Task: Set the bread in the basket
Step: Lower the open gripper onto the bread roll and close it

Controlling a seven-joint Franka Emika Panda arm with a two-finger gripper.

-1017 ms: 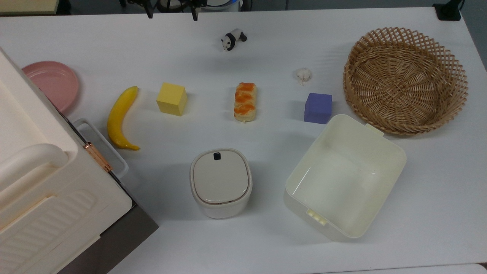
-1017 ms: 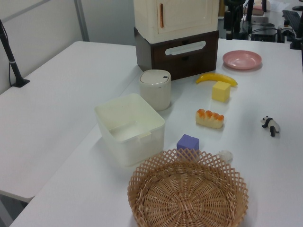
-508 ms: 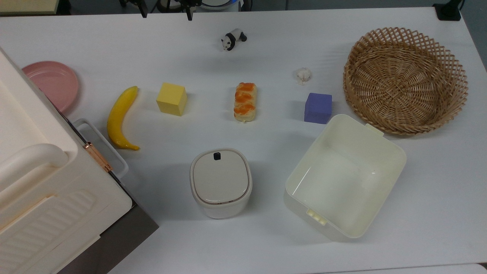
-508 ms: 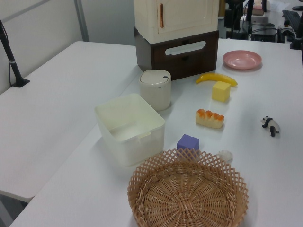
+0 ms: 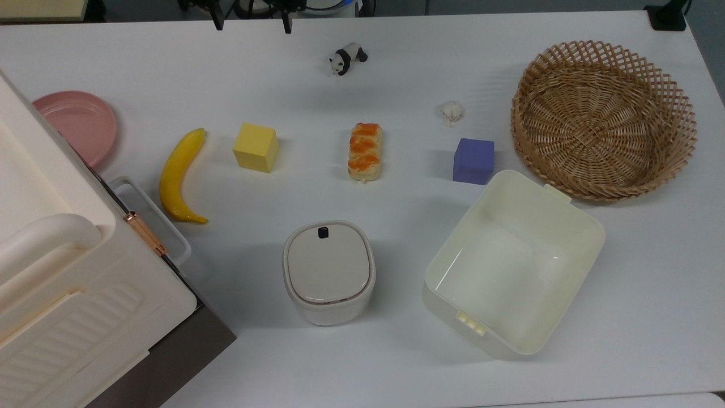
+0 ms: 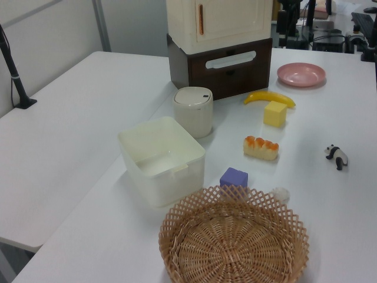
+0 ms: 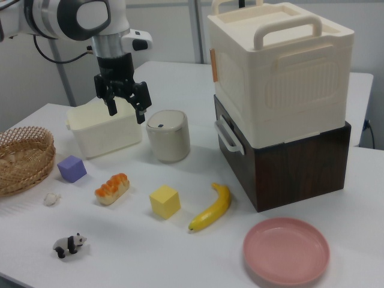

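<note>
Overall, scene: white bench point(image 5: 430, 68) carrying toys, containers and a stacked cabinet.
Gripper: black two-finger gripper point(image 7: 126, 110) hangs in the air with its fingers spread wide and nothing between them; in the right view it shows in front of the cream rectangular plastic tub point(image 7: 103, 129), well above the bench.
Bread: small oblong toy loaf with pale cream sides and three orange-brown glazed bumps point(image 5: 365, 151), lying flat on the bench, apart from the gripper.
Bread's neighbours: in the top view it sits between the yellow cube point(image 5: 256, 147) on the top view's left and the purple cube point(image 5: 473, 161) on the top view's right, touching neither.
Basket: large round light-brown woven wicker basket with an open lattice rim point(image 5: 674, 90), standing at the top view's right, just beside the tub and with nothing in it.
Other things: yellow banana point(image 5: 178, 175), pink plate point(image 5: 76, 124), small panda figure point(image 5: 346, 58), small white crumpled lump point(image 5: 451, 112), round lidded cream bin point(image 5: 328, 272).
Cabinet: cream plastic box with handles stacked on a dark brown drawer unit point(image 7: 282, 114).
</note>
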